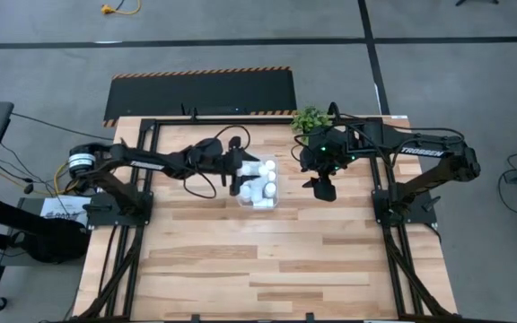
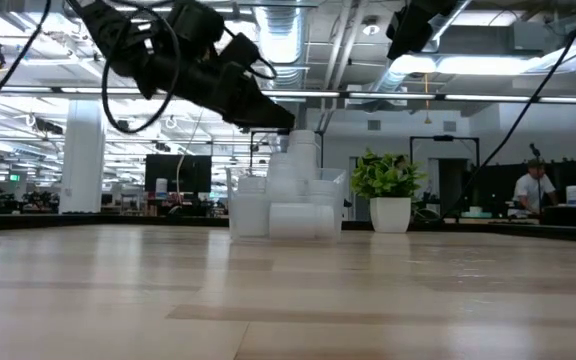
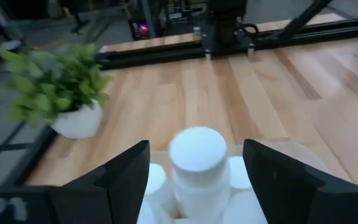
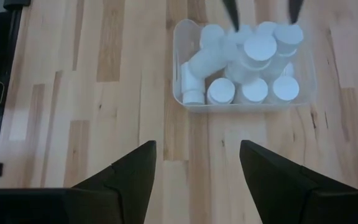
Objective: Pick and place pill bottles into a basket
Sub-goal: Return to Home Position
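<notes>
Now the basket (image 1: 260, 184) sits on the table (image 1: 240, 269), packed with pill bottles (image 4: 247, 68), one standing up taller on top of the pile. Left gripper (image 1: 238, 177) hangs at the basket's left end, fingers spread wide either side of that top bottle, not touching it. Right gripper (image 4: 197, 149) hovers off the basket's right side near the plant (image 1: 311, 119), fingers also wide, holding nothing.
</notes>
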`<state>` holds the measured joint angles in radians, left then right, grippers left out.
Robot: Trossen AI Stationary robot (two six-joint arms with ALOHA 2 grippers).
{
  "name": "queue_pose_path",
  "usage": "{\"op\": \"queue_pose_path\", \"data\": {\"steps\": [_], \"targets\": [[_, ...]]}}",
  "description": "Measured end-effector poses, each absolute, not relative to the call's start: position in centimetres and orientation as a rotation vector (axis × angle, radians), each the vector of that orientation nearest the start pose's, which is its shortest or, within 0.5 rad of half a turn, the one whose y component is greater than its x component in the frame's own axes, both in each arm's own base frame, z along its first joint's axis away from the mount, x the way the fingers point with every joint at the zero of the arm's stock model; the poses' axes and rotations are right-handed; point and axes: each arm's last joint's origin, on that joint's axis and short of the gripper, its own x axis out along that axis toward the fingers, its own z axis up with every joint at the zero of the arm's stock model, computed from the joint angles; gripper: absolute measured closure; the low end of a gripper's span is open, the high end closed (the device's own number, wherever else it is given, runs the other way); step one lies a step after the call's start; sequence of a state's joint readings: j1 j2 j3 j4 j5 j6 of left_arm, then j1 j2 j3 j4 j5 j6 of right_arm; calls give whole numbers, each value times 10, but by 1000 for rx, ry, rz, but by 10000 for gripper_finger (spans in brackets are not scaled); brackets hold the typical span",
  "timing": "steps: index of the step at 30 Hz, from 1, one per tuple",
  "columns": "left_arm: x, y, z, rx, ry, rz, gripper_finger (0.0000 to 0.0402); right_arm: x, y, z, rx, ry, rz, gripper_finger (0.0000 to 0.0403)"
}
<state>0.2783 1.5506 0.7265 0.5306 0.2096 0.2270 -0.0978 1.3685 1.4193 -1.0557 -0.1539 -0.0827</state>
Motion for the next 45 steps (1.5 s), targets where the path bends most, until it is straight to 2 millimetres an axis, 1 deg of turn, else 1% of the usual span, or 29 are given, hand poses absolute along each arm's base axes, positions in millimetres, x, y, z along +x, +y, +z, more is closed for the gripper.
{"op": "queue_pose_path", "data": {"steps": [4,6,9,12,14,16,19,20,22,26,30,32,35,38,40,43,45], "targets": [[295,80,217,182,309,87,151,260,-17,353,17,982,124,178],[286,78,226,187,332,100,150,257,-14,353,1,949,137,178],[268,72,239,146,372,90,150,245,-8,350,-27,809,152,178],[247,58,247,70,295,0,150,224,-1,334,-27,652,160,178],[232,47,246,32,235,-34,150,207,3,316,-9,543,165,178],[218,36,241,1,161,-39,150,194,6,296,8,405,171,178],[200,20,227,-35,58,-67,150,178,9,259,-6,256,187,178],[194,16,220,-49,52,-74,150,173,10,246,-9,222,193,178],[186,8,207,-71,48,-66,150,167,11,225,-9,153,198,178],[172,-4,185,-86,43,-40,150,155,10,189,7,121,193,178],[160,-11,169,-95,10,-27,150,146,10,164,18,113,193,178],[154,-12,160,-115,13,-24,150,141,10,155,25,104,192,178],[152,-13,155,-126,41,-13,150,140,10,150,35,140,190,178],[152,-14,147,-85,120,-31,150,140,10,150,35,141,190,178],[151,-14,142,-55,165,-64,150,139,9,147,36,179,183,178],[150,-14,139,-48,201,-110,150,139,8,144,32,205,178,178],[150,-11,137,-48,218,-101,150,139,7,144,33,208,169,178]]}}
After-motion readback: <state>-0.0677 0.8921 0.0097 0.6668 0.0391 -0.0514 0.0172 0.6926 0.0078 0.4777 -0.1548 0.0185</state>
